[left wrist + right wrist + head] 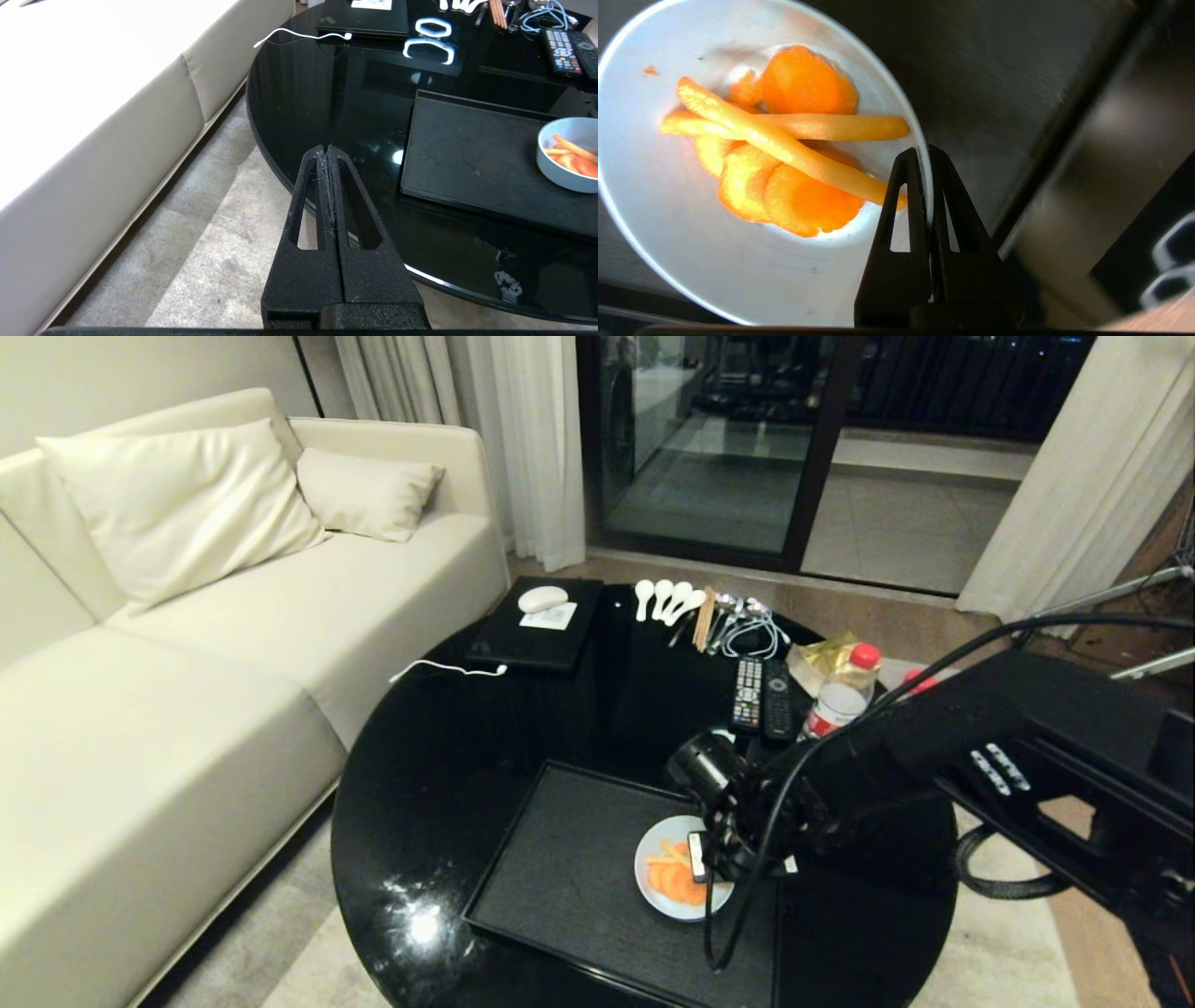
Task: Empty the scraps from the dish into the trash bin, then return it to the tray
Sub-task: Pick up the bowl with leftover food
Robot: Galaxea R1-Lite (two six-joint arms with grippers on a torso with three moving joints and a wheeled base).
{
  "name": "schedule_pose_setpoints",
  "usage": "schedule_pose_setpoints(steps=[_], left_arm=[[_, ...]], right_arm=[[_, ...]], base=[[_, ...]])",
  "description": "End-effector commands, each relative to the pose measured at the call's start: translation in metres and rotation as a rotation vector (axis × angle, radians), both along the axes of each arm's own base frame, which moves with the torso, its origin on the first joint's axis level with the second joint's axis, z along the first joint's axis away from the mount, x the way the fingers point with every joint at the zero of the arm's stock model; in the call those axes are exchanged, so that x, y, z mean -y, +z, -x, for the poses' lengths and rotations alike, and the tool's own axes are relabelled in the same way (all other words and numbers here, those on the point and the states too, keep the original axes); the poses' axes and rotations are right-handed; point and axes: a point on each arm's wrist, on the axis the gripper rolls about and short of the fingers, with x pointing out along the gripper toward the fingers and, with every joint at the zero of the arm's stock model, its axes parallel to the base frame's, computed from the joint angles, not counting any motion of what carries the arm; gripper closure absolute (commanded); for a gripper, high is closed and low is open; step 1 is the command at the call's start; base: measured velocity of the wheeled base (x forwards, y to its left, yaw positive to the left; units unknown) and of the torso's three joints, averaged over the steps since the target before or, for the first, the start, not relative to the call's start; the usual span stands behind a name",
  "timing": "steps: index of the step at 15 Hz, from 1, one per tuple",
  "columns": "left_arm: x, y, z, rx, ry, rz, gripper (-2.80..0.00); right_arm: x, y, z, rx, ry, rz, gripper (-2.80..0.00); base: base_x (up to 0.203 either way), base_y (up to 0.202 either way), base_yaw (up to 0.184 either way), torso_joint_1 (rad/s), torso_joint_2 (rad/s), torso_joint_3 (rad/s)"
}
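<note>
- Right wrist view puts the dish (pixel 668 233) up close: a small white bowl with the scraps (pixel 784 154), orange round slices and long strips, heaped in its middle.
- The right gripper (pixel 928 158) has its two black fingers (pixel 903 196) drawn together on the bowl's rim, one inside the wall and one outside, so the rim is pinched between them.
- Whether the bowl is raised off the tray (pixel 999 93) or resting on it cannot be told from this view.
- Head view shows the dish (pixel 661 887) over the right part of the black tray (pixel 560 868), with the right gripper (pixel 700 863) reaching in from the right and covering the bowl's right edge.
- The tray lies on the near side of a round glossy black table (pixel 420 775); beyond it are two remote controls (pixel 761 695), a water bottle (pixel 840 695), a row of white spoons (pixel 663 599) and a black slab (pixel 537 635) with a white mouse on it.
- A cream sofa (pixel 187 663) stands left of the table; only the head view shows its throw pillows in full.
- Left wrist view shows the left gripper (pixel 328 154) with its fingers pressed flat together, empty, poised beside the table's edge over a grey rug (pixel 201 261), well apart from the dish (pixel 567 161) at the tray's (pixel 467 154) far side.
- No view shows the trash bin.
</note>
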Motion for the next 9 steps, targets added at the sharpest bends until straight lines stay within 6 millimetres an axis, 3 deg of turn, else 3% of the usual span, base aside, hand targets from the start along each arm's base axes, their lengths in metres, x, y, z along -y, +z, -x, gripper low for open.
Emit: schedule_pose_setpoints(steps=[1, 9], left_arm=[[0.000, 0.000, 0.000, 0.001, 0.000, 0.000, 0.00], [0.000, 0.000, 0.000, 0.001, 0.000, 0.000, 0.00]], right_arm=[[0.003, 0.011, 0.004, -0.005, -0.057, -0.027, 0.00], [0.012, 0.038, 0.014, -0.011, -0.246, -0.125, 0.00]], base=[[0.000, 0.000, 0.000, 0.000, 0.00, 0.000], [0.000, 0.000, 0.000, 0.000, 0.00, 0.000]])
